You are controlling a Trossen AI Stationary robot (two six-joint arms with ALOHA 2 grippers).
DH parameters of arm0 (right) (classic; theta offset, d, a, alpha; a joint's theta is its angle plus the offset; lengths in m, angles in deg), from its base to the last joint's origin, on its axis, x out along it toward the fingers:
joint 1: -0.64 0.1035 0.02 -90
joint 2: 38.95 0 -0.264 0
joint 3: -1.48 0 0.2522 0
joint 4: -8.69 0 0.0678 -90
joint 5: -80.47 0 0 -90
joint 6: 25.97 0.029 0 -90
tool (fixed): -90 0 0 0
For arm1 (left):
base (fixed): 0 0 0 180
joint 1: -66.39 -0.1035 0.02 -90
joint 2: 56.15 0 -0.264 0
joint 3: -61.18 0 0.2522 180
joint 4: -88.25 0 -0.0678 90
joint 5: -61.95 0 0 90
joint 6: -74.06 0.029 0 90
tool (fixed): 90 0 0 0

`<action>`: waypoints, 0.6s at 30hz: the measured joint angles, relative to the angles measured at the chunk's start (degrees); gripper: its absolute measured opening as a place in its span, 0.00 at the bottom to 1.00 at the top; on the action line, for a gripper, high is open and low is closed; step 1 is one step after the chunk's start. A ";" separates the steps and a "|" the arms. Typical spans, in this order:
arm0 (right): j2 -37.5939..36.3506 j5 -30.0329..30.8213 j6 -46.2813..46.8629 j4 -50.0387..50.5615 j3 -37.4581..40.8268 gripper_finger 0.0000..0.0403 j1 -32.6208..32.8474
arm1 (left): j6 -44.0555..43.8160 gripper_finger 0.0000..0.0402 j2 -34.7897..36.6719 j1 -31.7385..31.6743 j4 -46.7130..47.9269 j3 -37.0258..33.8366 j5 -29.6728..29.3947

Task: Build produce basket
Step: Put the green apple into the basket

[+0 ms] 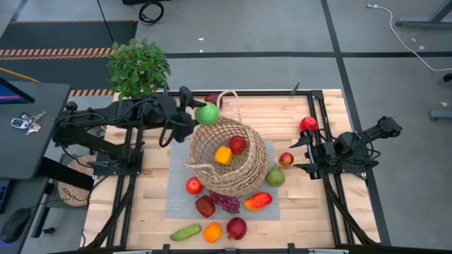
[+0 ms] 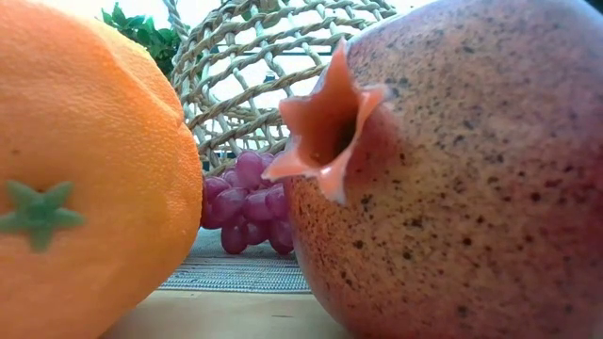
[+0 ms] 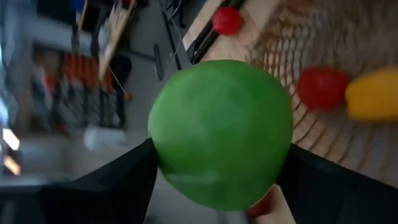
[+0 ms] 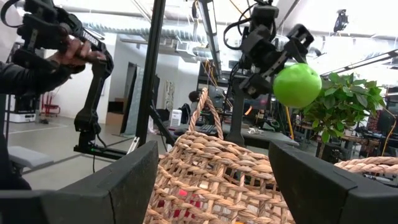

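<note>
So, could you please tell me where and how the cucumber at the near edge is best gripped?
Take the cucumber across its narrow middle, coming straight down from above. It lies flat and slanted on bare wood, so the fingers should span its short width. The orange sits close beside one end.

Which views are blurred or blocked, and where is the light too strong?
Low view: the orange and the pomegranate sit so close that they block most of the picture, with the basket against a washed-out bright background. Left wrist view: the room behind the green apple is smeared. Right wrist view: bright ceiling glare.
</note>
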 joint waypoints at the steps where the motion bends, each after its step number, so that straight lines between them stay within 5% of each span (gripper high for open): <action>1: 0.00 -0.01 0.00 0.00 -0.01 0.77 0.00 | 3.28 0.75 0.00 0.00 0.01 0.00 0.05; 18: 0.00 0.00 0.00 0.02 0.00 0.77 0.00 | 53.09 0.79 0.00 -0.50 -0.47 0.00 0.02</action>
